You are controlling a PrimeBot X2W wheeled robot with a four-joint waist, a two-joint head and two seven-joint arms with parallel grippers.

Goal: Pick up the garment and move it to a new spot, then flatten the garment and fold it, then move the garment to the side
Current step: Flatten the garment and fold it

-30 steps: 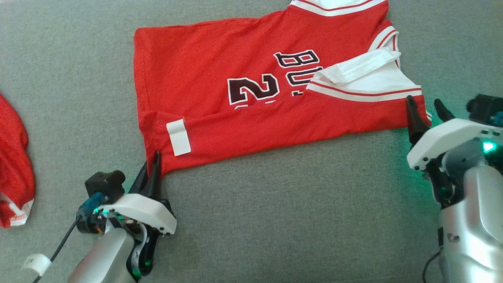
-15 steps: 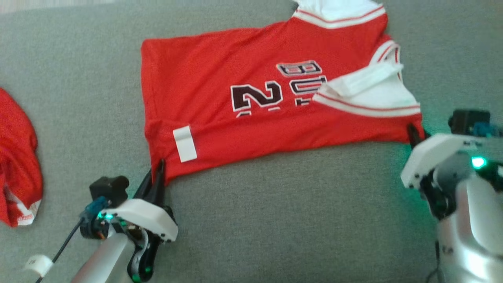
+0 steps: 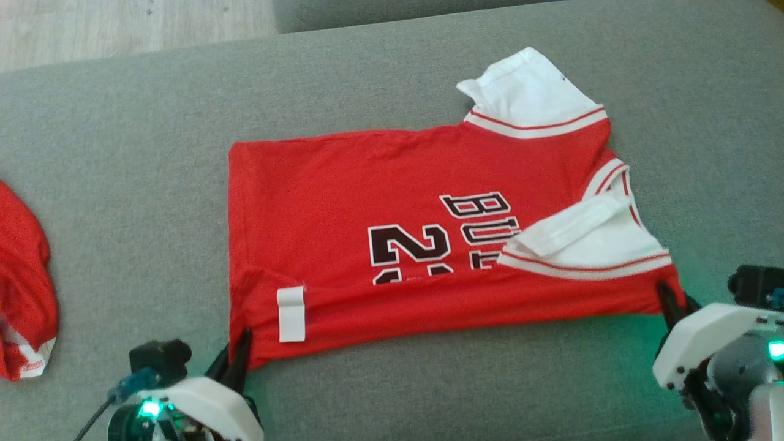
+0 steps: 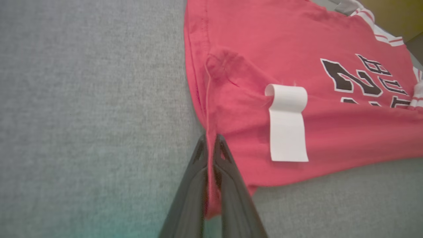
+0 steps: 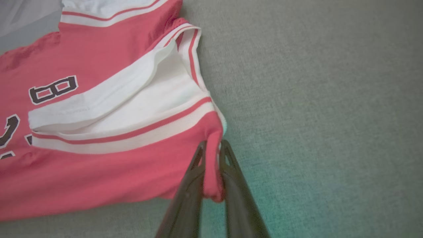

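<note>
The left claw (image 4: 210,140) was pinched shut on the near hem corner of the red fabric jersey with white sleeves (image 3: 343,184); the right claw (image 5: 213,145) was clamped on its near shoulder corner. Between them the jersey lay spread on the grey fabric surface (image 3: 122,159).

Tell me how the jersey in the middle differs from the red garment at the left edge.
The jersey lies spread out with its near edge folded over; the red garment is bunched up. The left hand and right hand each pinch a corner of the jersey; nothing touches the red garment. Both are red with white trim.
</note>
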